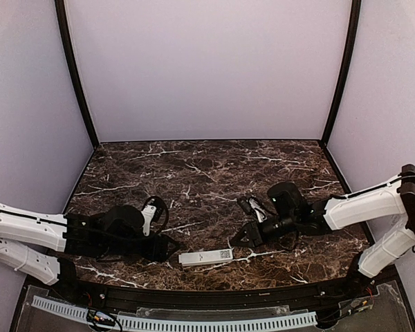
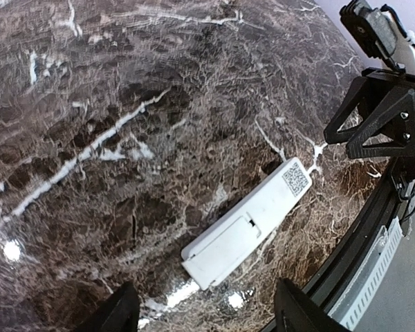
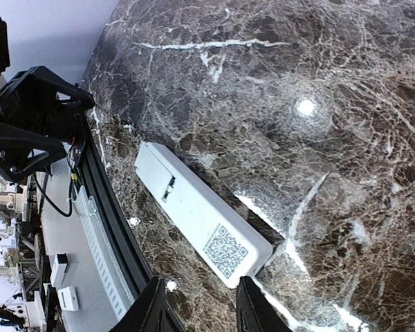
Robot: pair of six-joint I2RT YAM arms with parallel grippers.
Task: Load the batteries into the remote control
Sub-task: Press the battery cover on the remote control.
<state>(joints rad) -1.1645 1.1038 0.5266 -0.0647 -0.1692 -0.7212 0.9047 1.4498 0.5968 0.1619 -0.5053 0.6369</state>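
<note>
One remote (image 1: 206, 256), long, thin and white, shaped like a flat bar. Lies flat on the dark brown stone table (image 1: 194, 173) with white lines in it. Sits close to the near edge, about in the middle from left to right. Points almost sideways, with the right end a little farther back than the left end. Lies back side up. Has a small square sticker (image 2: 296, 178) full of black dots at the right end. Has a lid (image 2: 225, 243) over the battery place at the left end, with a thin line around it and a tiny notch. Looks slid partly out, past the left end.
</note>
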